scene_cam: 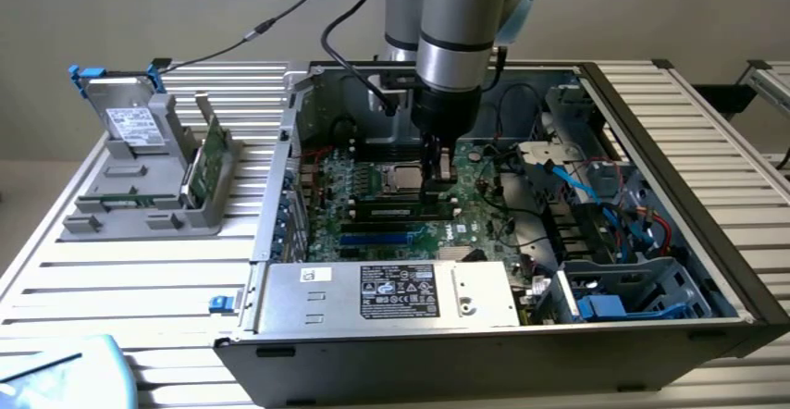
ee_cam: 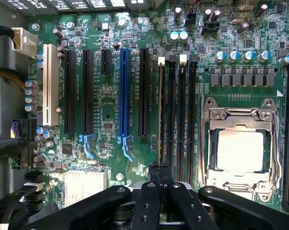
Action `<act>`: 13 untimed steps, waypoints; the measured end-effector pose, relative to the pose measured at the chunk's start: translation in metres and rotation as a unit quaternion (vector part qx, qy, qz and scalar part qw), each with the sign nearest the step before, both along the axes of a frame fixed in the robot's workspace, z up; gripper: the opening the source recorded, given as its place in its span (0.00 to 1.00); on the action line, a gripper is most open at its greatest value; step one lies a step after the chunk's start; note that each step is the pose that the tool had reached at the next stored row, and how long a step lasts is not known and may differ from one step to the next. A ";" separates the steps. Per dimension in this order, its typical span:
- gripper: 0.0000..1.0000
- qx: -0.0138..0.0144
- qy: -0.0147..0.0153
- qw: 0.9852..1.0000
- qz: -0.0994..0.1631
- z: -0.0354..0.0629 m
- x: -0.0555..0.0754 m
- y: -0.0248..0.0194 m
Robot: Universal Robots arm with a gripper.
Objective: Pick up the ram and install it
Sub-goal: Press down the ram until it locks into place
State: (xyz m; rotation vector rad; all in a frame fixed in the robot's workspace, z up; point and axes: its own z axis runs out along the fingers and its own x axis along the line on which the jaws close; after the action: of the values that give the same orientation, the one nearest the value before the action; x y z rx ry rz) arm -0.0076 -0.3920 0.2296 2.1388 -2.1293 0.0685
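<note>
Sitting edge-on in a black motherboard memory slot [ee_cam: 162, 110]: slim green ram stick [ee_cam: 161, 115], light, stiff, fragile, best pinched by bare long edges, not chips. Pressing at its top edge: black two-finger tool [ee_cam: 160, 173], fingers together, nothing visibly clamped. Reaching straight down into open grey computer case [scene_cam: 691, 196] on slatted counter [scene_cam: 148, 270].
</note>
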 end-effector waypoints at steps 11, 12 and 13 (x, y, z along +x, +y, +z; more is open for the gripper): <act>0.11 0.000 0.000 1.000 0.000 -0.0011 0.000 -0.0001; 0.11 0.000 0.000 1.000 0.000 -0.0014 0.000 -0.0001; 0.11 0.000 0.000 1.000 0.000 -0.0018 0.000 -0.0001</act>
State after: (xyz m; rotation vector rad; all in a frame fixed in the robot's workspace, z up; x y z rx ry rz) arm -0.0076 -0.3921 0.2278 2.1387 -2.1290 0.0687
